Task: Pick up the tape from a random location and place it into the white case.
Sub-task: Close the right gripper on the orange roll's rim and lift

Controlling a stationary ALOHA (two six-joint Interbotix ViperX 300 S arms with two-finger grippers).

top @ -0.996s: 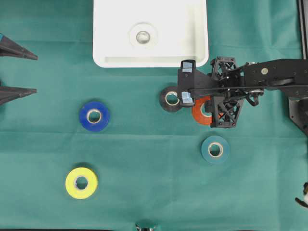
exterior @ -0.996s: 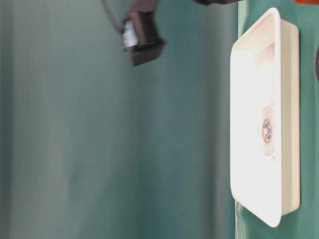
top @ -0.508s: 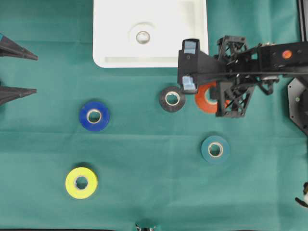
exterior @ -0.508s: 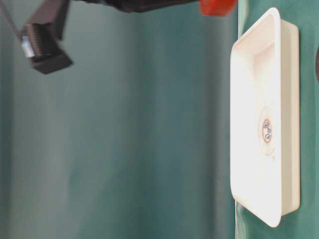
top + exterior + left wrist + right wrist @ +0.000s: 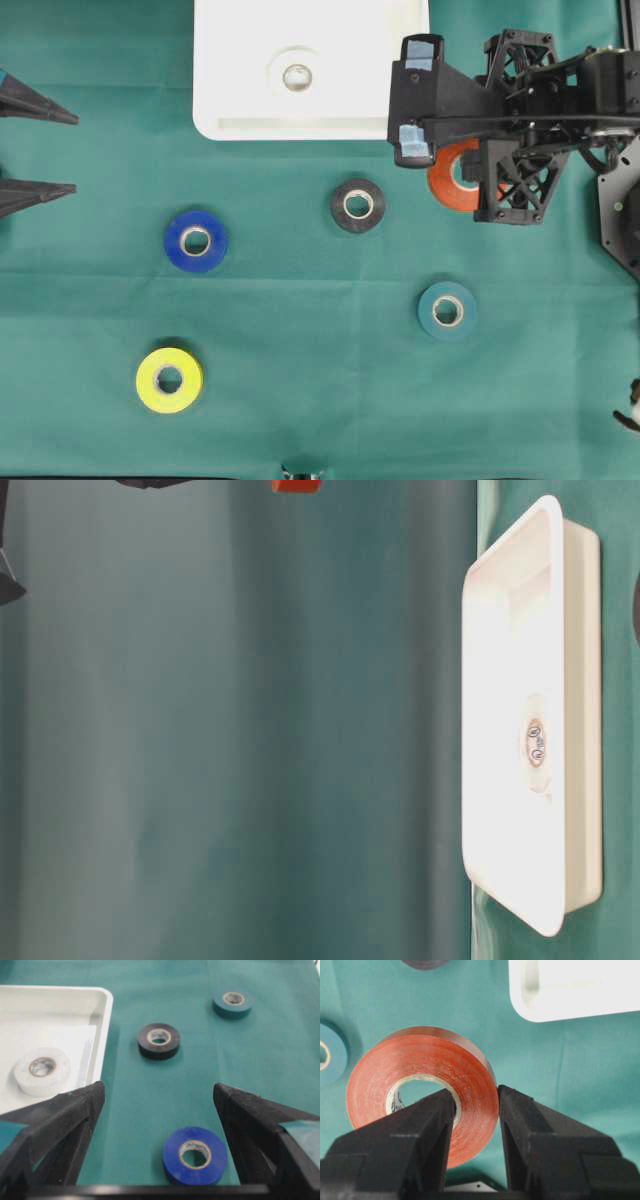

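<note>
The right gripper was clamped on the wall of a round orange tape roll, one finger through its core, holding it above the green cloth just right of the shallow white plastic case. A white tape roll lay inside that case. At the left, the left gripper stood with its jaws spread wide, holding nothing.

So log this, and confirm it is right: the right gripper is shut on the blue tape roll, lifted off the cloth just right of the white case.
One detail is wrong: the colour. The right gripper is shut on the orange tape roll, one finger through its core, as the right wrist view shows. The blue tape roll lies untouched on the cloth. The rest stands: the roll is held just right of the white case.
</note>
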